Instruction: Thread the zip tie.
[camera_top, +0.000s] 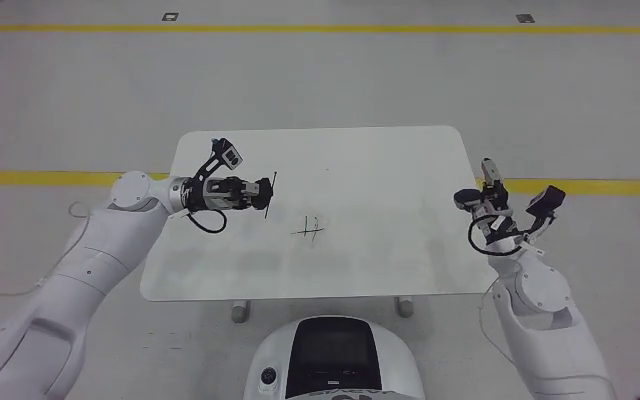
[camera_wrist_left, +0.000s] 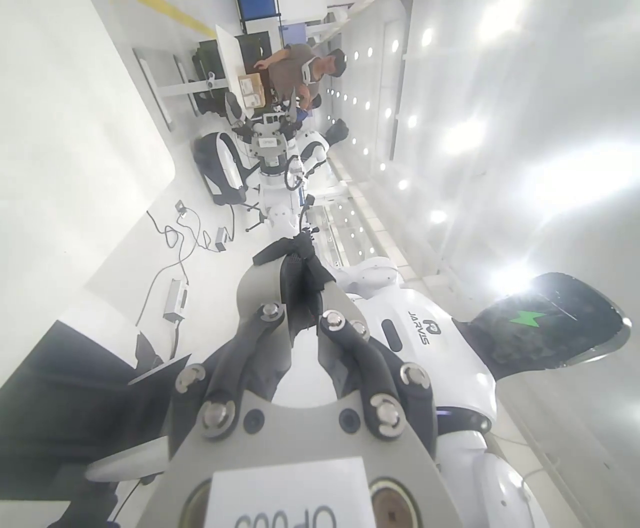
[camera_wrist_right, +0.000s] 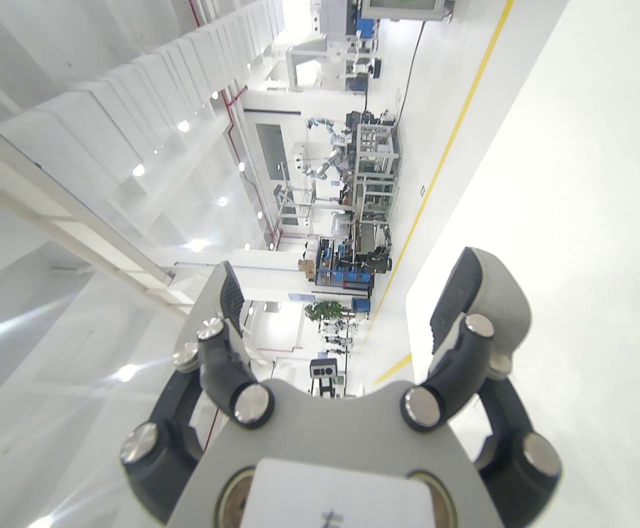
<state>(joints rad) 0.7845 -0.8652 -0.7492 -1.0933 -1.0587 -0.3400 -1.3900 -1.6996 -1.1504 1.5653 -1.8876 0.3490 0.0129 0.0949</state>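
Note:
Over the left part of the white table, my left gripper is shut on a thin black zip tie that stands roughly crosswise to the fingers and sticks out on both sides. In the left wrist view the fingers are pressed together on the black zip tie, held above the tabletop. More thin black zip ties lie crossed on the table's middle. My right gripper hangs at the table's right edge, open and holding nothing; its two ribbed pads stand far apart.
The table's rounded right edge lies beside the right gripper. Yellow floor lines run behind and beside the table. Another robot and a workbench stand far off across the room.

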